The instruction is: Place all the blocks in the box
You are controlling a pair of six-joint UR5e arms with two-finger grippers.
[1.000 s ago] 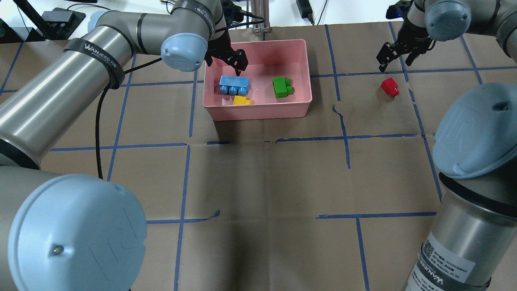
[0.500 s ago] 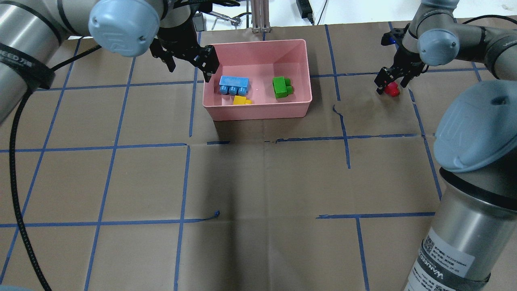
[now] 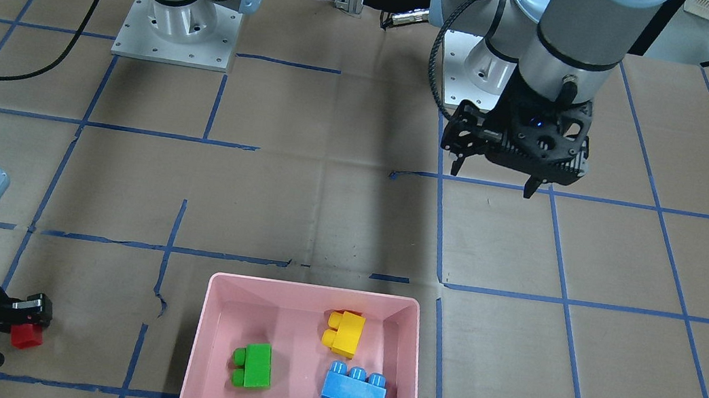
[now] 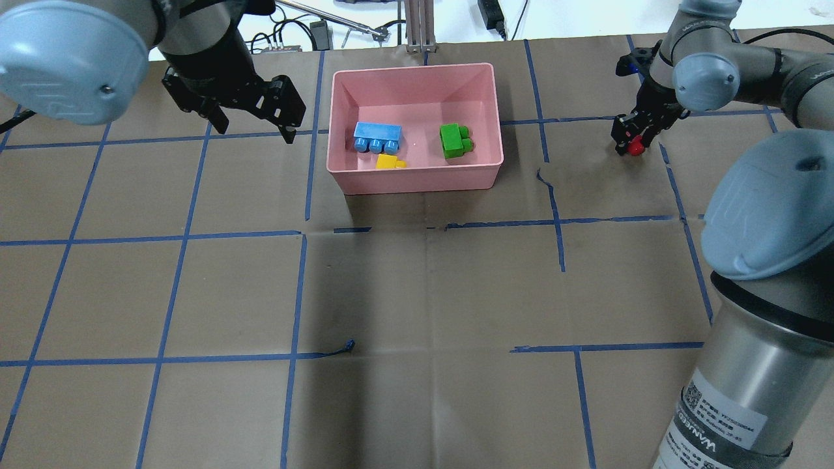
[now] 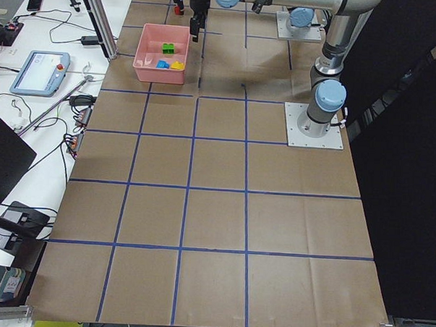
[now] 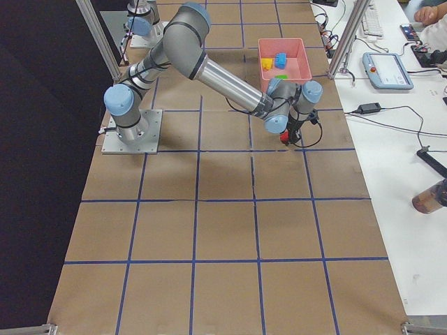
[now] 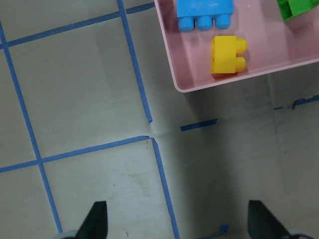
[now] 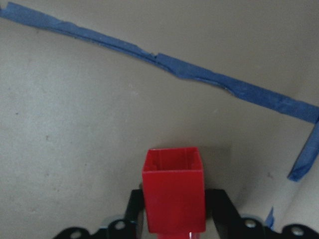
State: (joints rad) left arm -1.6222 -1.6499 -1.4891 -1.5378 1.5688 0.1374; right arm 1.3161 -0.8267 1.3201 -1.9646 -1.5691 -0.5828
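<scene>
The pink box stands at the table's far middle and holds three blocks. They are the light blue block, the yellow block and the green block. The red block is outside the box, to its right. My right gripper is down on the red block, with a finger pressed against each side. My left gripper is open and empty, in the air left of the box. The left wrist view shows the box corner with the yellow block inside.
Brown paper with blue tape lines covers the table. A metal post stands just behind the box. Cables and devices lie past the table's far edge.
My left gripper has moved from over the box's left end out to the left of the box. My right gripper has come down onto the red block and closed on it.
</scene>
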